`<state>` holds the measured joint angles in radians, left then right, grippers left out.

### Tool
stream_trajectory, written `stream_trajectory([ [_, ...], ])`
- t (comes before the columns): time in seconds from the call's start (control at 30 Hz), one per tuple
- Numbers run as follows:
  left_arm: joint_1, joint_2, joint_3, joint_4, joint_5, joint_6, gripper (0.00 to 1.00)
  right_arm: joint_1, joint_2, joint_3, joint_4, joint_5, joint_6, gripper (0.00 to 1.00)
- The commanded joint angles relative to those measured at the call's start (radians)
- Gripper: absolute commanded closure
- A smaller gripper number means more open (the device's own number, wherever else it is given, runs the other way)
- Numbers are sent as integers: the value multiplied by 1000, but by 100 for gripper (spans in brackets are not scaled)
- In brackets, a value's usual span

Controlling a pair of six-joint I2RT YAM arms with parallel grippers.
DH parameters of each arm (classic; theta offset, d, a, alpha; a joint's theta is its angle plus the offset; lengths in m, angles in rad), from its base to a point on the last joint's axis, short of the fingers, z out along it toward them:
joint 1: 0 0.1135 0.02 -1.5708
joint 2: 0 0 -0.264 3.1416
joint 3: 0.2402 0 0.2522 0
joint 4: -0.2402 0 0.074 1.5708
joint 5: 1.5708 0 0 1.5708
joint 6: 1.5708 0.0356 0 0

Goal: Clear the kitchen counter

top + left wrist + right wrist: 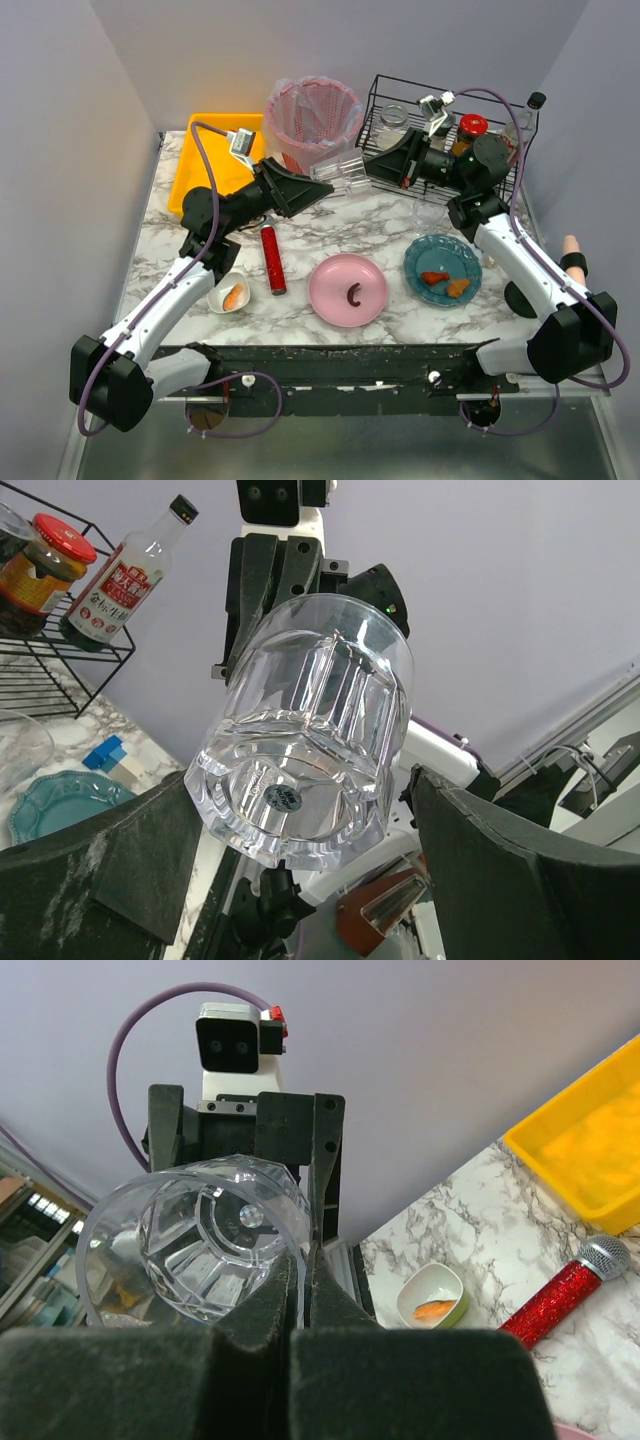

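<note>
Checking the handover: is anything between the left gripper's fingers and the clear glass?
Nothing visible is in the way. The clear glass already lies between the fingers of the open left gripper, and the right gripper pinches its rim.

Tray (205, 165) back left, bin (312, 118) beside it, rack (390, 150) right, plates (347, 290) in front.

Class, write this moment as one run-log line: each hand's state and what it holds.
left hand: open around glass tumbler's base | right hand: shut on tumbler's rim | tumbler: in mid-air between hands, above kitchen counter

Wire rack (500, 125) and pink bin (312, 120) stand clear of the glass (343, 171).
</note>
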<state>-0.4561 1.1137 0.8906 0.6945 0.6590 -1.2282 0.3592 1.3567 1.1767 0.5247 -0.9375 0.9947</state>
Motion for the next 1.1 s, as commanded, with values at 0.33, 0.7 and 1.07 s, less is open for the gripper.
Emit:
stream_trajectory([
  [0.33,-13,9,19,68,13,-24,12,3,5,-18,58,-30,13,99],
  [0.7,-13,-2,8,80,-19,-28,10,3,9,-31,84,-30,28,99],
  [1.07,-13,-9,-1,86,-35,-28,7,3,4,-48,92,-44,28,99],
])
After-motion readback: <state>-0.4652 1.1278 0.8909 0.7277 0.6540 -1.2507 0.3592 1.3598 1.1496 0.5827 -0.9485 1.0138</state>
